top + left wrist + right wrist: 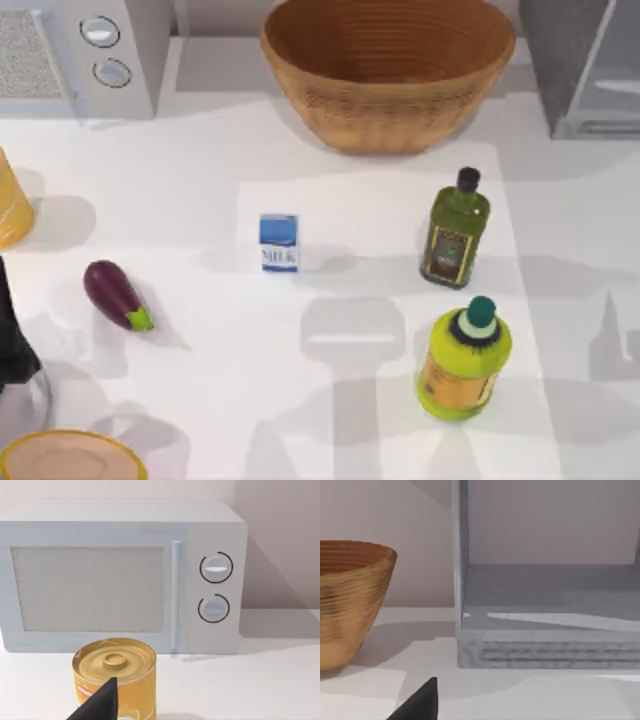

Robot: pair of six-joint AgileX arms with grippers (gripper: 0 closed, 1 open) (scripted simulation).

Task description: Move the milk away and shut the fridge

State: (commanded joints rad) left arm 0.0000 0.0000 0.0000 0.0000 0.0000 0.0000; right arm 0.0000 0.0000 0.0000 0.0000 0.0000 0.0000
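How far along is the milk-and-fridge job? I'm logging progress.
Nothing looks done yet. The milk stands untouched mid-table, apart from both green bottles. The fridge is open, its inside showing in the right wrist view. Nothing is in hand. Left: grasp the milk, put it away, shut the fridge.

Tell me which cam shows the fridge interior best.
Right wrist view: it looks straight into the open fridge, showing its pale floor and back wall. The top view catches just a corner of it at the table's far right. The left wrist view faces the microwave.
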